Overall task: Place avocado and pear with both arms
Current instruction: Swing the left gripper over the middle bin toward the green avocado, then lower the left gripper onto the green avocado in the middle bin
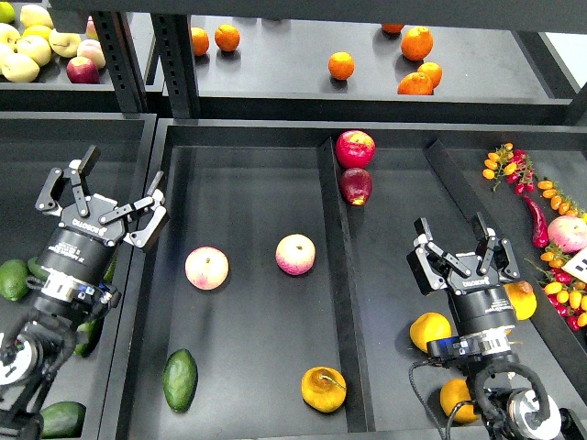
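Note:
The avocado, dark green and elongated, lies near the front left of the middle tray's wide compartment. The pear, golden yellow-orange with a brown stem, lies at the front right of the same compartment, next to the divider. My left gripper is open and empty, above the tray's left wall, well behind the avocado. My right gripper is open and empty, over the right compartment, behind and to the right of the pear.
Two peaches lie mid-compartment. Two red apples lie at the divider's far end. Yellow fruits surround my right arm. Green fruits fill the left bin. Oranges sit on the upper shelf; small tomatoes and a chili lie right.

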